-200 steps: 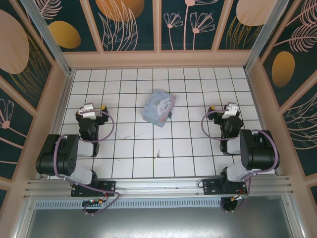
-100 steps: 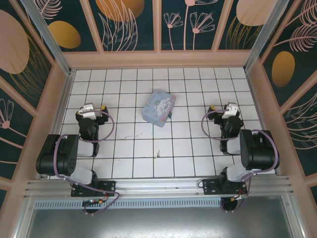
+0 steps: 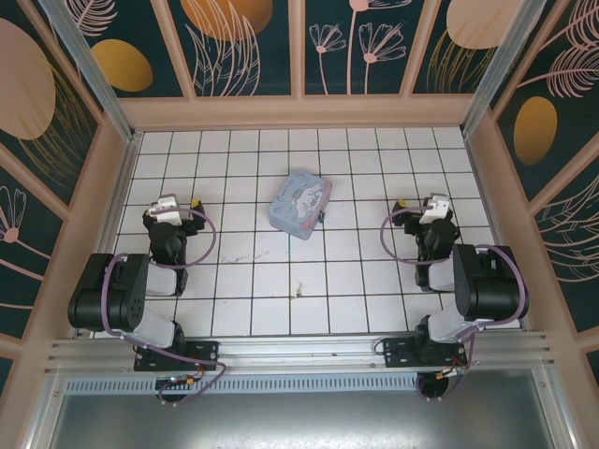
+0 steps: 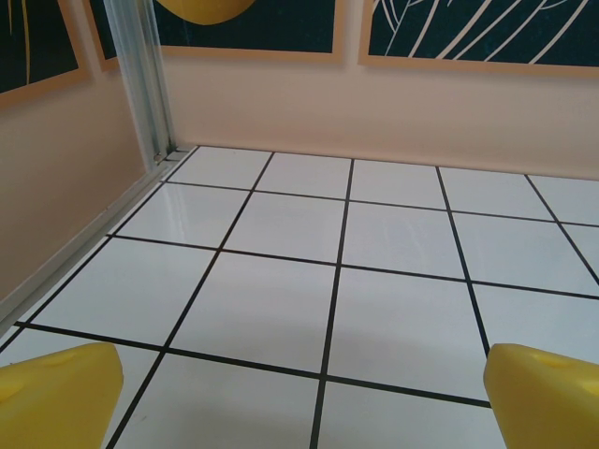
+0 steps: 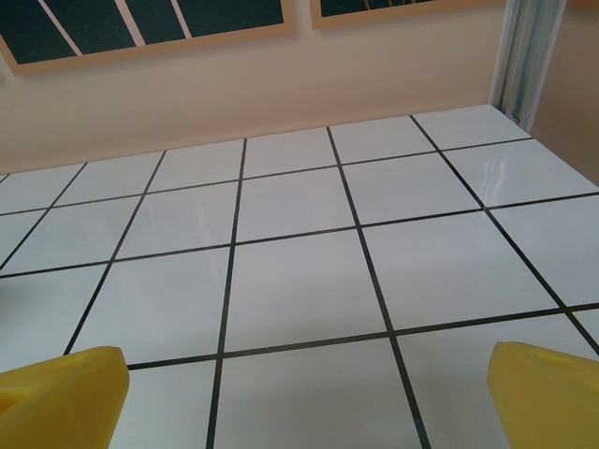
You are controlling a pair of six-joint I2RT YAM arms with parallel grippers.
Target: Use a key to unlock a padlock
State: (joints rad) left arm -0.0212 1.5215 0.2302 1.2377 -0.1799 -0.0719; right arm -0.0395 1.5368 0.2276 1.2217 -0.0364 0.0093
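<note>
My left gripper (image 4: 299, 400) and right gripper (image 5: 305, 400): jaws released, empty, at either side. The padlock (image 3: 321, 220) lies mid-table, just beside the box (image 3: 299, 201); the key (image 3: 297, 292) lies nearer, apart.

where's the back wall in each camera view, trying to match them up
Top external: the back wall is the peach band across the top, beyond the tiled table.
Left wrist: it spans the upper part and meets the far-left post.
Right wrist: it spans the upper part and ends at the far-right post.
Shared landmark: the white tiled table with black grid lines.
</note>
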